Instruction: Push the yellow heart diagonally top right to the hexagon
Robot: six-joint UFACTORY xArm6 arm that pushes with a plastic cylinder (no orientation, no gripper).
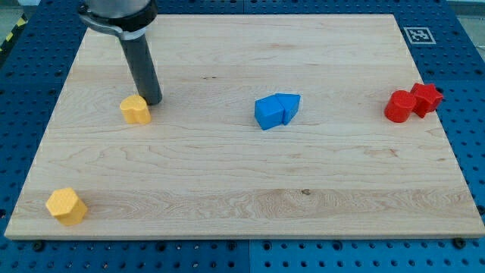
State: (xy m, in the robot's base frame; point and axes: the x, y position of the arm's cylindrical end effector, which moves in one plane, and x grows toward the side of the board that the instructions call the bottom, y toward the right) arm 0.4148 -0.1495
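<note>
Camera view shows the wooden table (227, 189) with the yellow heart (136, 110) left of its centre. The tip (153, 101) of the dark rod holds nothing and sits just beside the heart, at its upper right. The yellow hexagon (66, 205) lies at the bottom left corner. Two blue blocks (276, 111) touch in the middle. Two red blocks (411, 102) touch near the right edge.
</note>
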